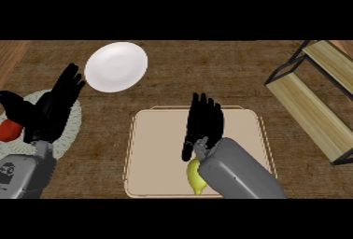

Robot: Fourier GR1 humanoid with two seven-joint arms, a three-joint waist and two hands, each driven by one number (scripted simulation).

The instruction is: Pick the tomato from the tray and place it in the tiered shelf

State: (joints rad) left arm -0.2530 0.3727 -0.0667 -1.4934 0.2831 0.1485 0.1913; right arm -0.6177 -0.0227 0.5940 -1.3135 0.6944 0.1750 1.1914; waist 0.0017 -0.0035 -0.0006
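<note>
A beige tray (158, 154) lies on the counter in the middle of the head view. My right hand (203, 126) hovers over it, fingers straight and pointing away, holding nothing. Under my right forearm, a yellow item (195, 176) lies on the tray's near part, half hidden. A red round thing (7, 131), which may be the tomato, shows at the left edge, partly behind my left hand (41, 119). That hand stands open with fingers up. The tiered shelf (314, 100), light wood boards in a black frame, stands at the right.
A white plate (116, 66) sits at the back left of the wooden counter. A pale woven mat (69, 135) lies under my left hand at the left edge. Bare counter runs between the tray and the shelf.
</note>
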